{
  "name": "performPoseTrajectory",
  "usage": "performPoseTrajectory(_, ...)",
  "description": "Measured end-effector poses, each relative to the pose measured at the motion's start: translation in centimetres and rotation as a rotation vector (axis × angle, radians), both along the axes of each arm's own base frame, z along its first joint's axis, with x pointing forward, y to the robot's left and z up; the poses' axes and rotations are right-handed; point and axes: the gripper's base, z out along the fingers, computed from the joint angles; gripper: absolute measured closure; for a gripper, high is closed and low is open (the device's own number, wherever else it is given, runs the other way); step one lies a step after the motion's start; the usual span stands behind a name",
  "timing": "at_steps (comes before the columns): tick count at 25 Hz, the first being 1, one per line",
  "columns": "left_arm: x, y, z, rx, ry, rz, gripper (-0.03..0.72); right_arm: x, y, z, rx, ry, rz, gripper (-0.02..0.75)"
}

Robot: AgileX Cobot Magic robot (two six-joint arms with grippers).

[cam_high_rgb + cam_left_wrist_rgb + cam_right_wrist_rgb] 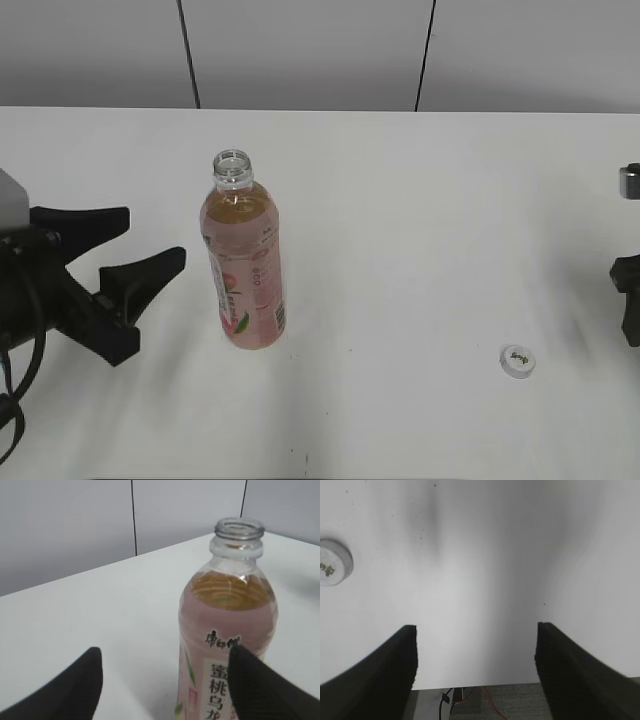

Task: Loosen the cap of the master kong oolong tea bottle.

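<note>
We find the cap (pixel 517 360) already off: it lies top-up on the tabletop (pixel 420 220), well to the right of the master kong oolong tea bottle (pixel 245 265) and a little nearer the camera. The bottle stands upright with its threaded neck bare and open, so we judge the loosening done and more.

We take the cap to be light, stiff and small, easy to flick away; its ribbed rim is where we would pinch it. The bottle looks nearly full, so fairly heavy, yet its thin clear wall will give under a squeeze and, with no cap on, could spill. We would hold it low on the pink label, firmly but not hard.

The left gripper (pixel 125 262) sits left of the bottle, apart from it, its fingers (pixel 150 272) spread wide and holding nothing. The right gripper (pixel 476 665) is far right of the bottle, also spread wide and empty, with the cap off to one side of it.

The left wrist view alone shows the open mouth close up, the tea level and the label's characters. The right wrist view alone shows the dark mark on the cap's top clearly. Only the exterior view shows bottle and cap together.
</note>
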Motion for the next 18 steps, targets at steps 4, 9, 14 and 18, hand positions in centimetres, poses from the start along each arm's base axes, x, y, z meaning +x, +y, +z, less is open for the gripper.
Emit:
performPoseTrajectory(4,0.0,0.4,-1.0,0.058,0.099,0.037,0.218,-0.7,-0.1,1.8,-0.006,-0.04,0.004,0.185)
performPoseTrajectory(9,0.7,0.8,-1.6,0.082,0.245,0.124,0.218,-1.2,-0.1,2.8,-0.007,-0.066,0.006,0.185)
performPoseTrajectory(14,2.2,2.0,0.4,0.071,0.236,0.242,0.219,-1.3,-0.2,2.9,-0.007,-0.062,0.007,0.185)
performPoseTrajectory(18,3.4,4.9,2.5,0.014,0.187,0.409,0.219,-1.3,-0.2,2.9,-0.007,-0.062,0.008,0.185)
